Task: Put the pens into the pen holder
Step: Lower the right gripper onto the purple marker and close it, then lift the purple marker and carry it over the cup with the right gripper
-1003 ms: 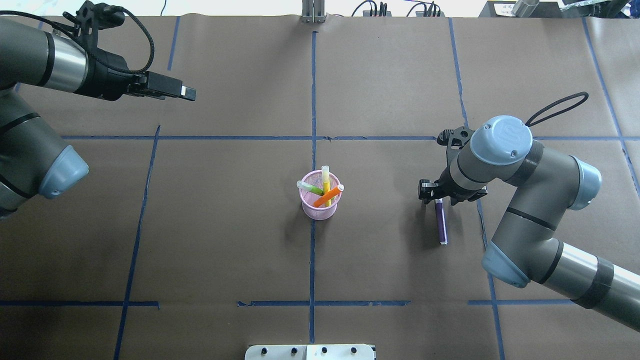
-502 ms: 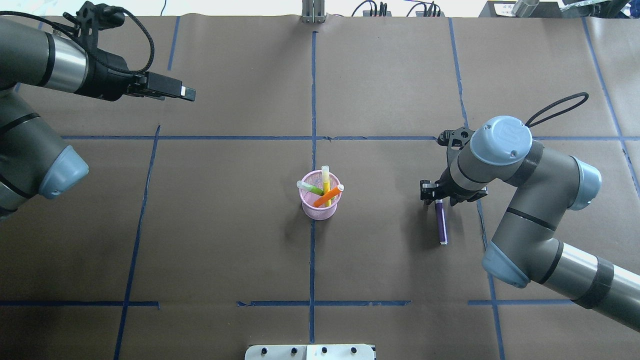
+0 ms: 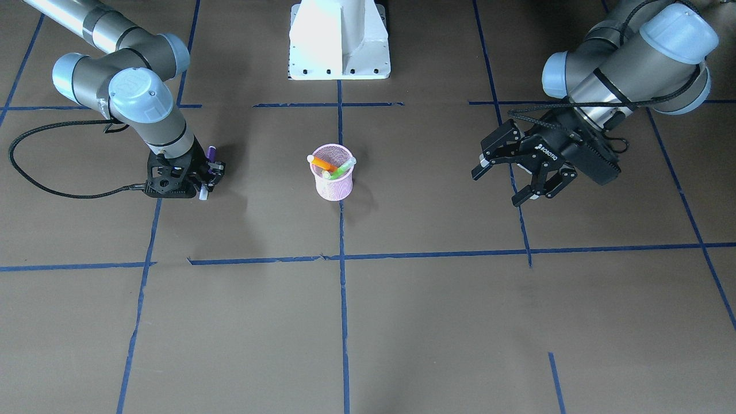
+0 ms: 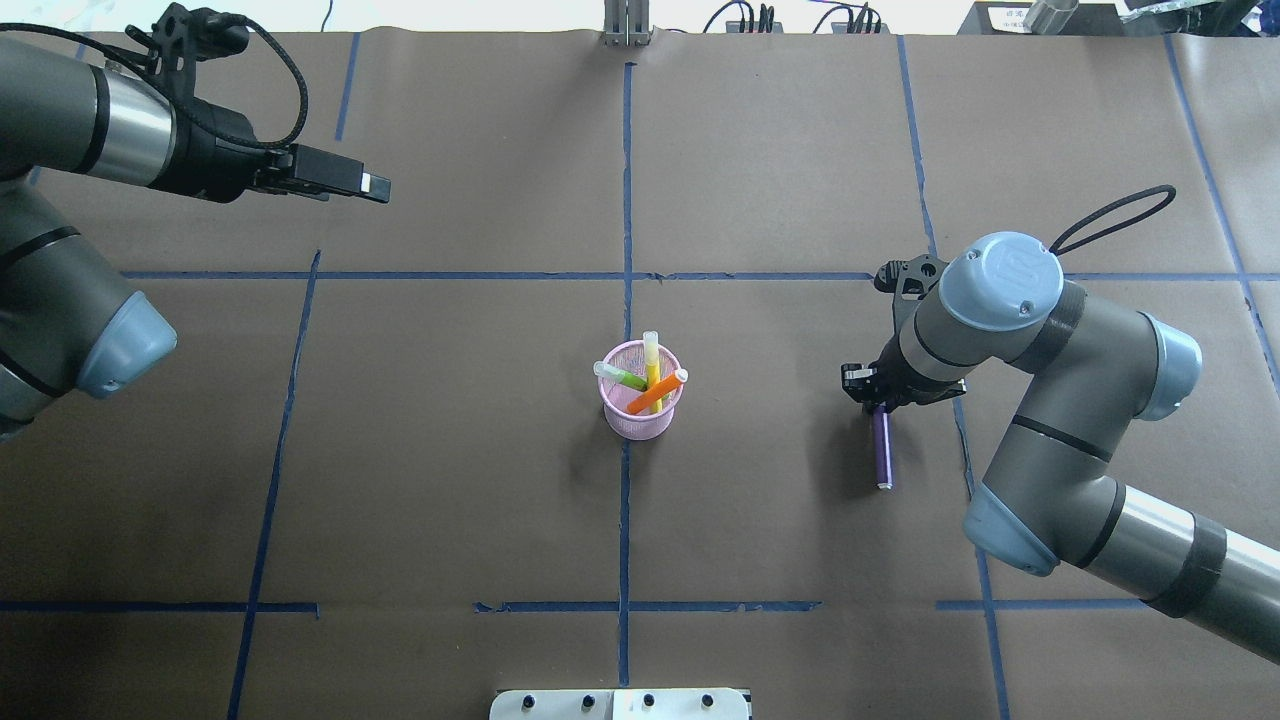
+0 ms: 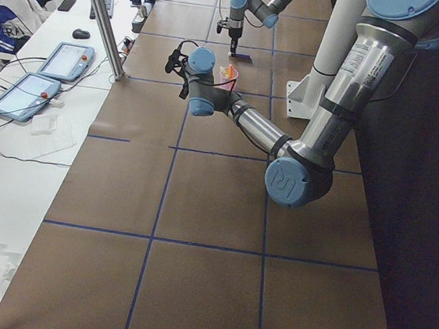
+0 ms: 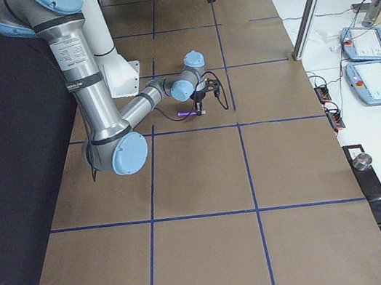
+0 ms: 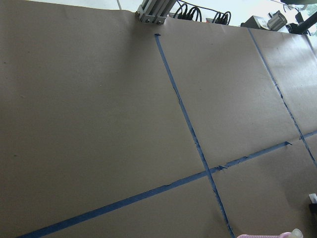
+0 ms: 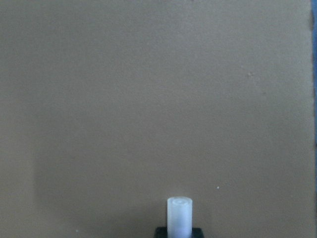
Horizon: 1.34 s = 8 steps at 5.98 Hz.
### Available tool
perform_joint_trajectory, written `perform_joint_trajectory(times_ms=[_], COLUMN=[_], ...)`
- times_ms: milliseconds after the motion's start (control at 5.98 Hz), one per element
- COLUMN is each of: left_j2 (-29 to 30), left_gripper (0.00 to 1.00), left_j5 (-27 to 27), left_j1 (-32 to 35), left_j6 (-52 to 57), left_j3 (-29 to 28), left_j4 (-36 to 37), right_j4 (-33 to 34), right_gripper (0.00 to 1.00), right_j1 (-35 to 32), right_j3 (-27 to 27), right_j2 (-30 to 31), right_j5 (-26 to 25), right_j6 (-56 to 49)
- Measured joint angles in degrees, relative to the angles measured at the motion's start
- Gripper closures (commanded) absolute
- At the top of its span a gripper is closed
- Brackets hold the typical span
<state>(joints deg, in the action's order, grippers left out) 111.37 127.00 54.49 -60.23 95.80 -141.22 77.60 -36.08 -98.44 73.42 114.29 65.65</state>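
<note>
The pink mesh pen holder (image 4: 640,418) stands at the table's middle, also in the front view (image 3: 333,188). A green pen (image 4: 628,379), an orange pen (image 4: 655,393) and a yellow pen (image 4: 652,358) stick out of it. The purple pen (image 4: 882,455) lies on the table to its right. My right gripper (image 4: 878,403) points down and is closing on the pen's far end (image 3: 211,153). The pen's pale cap (image 8: 179,215) shows in the right wrist view. My left gripper (image 3: 520,185) hangs open and empty above the far left of the table (image 4: 375,185).
Blue tape lines cross the brown paper table cover. The white robot base (image 3: 339,40) is at the near edge. A black cable (image 4: 1115,215) loops off the right wrist. A side table with tablets (image 5: 40,75) and a metal post (image 5: 101,18) stand beyond the far edge.
My right gripper's fingers have closed in on the purple pen's far end, and the pen has shifted slightly. The left arm has not moved.
</note>
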Motion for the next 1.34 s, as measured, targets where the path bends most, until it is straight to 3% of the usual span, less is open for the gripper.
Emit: perform_joint_trajectory(times_ms=[502,836,1003,1338], left_j2=[-0.04,-0.50,-1.70,-4.21], left_gripper=[0.00,0.00,0.00,0.00], left_j5=[0.00,-0.03,-0.07,-0.18], left_j1=[0.00,0.00,0.00,-0.06], left_j6=[0.00,0.23,1.67,5.00], left_j3=[-0.12,-0.75,-1.07,-1.96], left_j4=[0.06,0.17,0.22,0.88], right_j4=[-0.30,-0.89,-1.36,-5.01], right_gripper=[1.00,1.00,1.00,1.00], right_j1=[-0.50,-3.61,-4.78,-4.50], right_j3=[-2.85,-9.98,-13.51,-17.40], right_j2=[-0.50,-1.70,-3.46,-7.84], right_j5=[0.53,-0.56,-3.49,-15.88], right_j6=[0.00,0.07,0.08,0.10])
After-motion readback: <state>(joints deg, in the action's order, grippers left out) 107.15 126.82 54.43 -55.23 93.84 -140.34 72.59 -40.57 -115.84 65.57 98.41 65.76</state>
